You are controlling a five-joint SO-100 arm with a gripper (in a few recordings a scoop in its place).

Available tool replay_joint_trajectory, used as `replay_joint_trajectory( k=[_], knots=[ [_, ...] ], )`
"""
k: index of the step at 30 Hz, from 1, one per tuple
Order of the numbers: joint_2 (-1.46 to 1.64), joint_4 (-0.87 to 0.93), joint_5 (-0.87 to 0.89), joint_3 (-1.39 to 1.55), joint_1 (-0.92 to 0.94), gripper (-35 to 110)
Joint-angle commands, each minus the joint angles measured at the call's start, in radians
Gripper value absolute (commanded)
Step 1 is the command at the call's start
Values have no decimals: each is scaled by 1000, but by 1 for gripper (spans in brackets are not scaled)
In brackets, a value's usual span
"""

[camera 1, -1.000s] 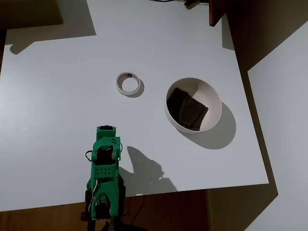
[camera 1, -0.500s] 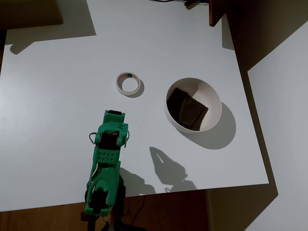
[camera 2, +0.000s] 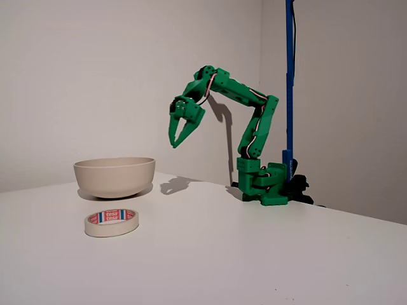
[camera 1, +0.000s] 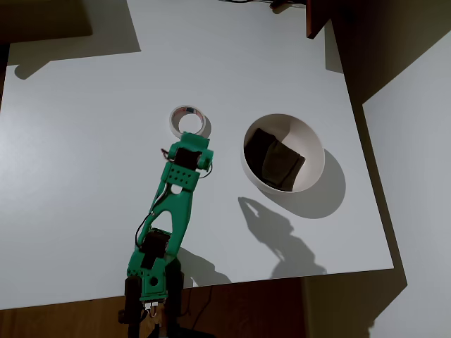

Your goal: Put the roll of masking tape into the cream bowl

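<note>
The roll of masking tape (camera 1: 188, 122) lies flat on the white table, an off-white ring with red print inside its core; it also shows near the front in the fixed view (camera 2: 112, 222). The cream bowl (camera 1: 314, 144) stands to the tape's right in the overhead view, with a dark brown patch (camera 1: 275, 160) at its bottom, and behind the tape in the fixed view (camera 2: 114, 175). My green gripper (camera 2: 173, 145) hangs high above the table, pointing down, its fingers closed and holding nothing. From overhead the gripper (camera 1: 190, 143) sits just short of the tape.
The white table (camera 1: 84, 141) ends at a front edge by the arm's base (camera 1: 149, 282). A blue pole (camera 2: 290, 76) stands behind the base. A dark brown board (camera 1: 317, 17) juts in at the table's far right corner.
The arm has unfolded from near its base and reached out towards the tape, the gripper rising and moving forward. Tape and bowl have not moved.
</note>
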Motion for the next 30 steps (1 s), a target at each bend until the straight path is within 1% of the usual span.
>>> replay_joint_trajectory(
  k=[1, 6, 10, 15, 18, 19, 22, 23, 30],
  knots=[
    [-109, -8, -31, -173, 23, -8],
    [-388, 120, -28, -505, -5, -8],
    [-477, 115, -41, -609, -55, -8],
    [-617, 176, -14, -776, -98, -8],
    [-680, 167, -18, -795, -95, -8],
    [-698, 163, -21, -796, -97, -6],
    [-730, 143, -5, -796, -106, 13],
    [-738, 137, 2, -796, -107, 15],
    [-836, 106, 18, -796, -98, 14]
  ],
)
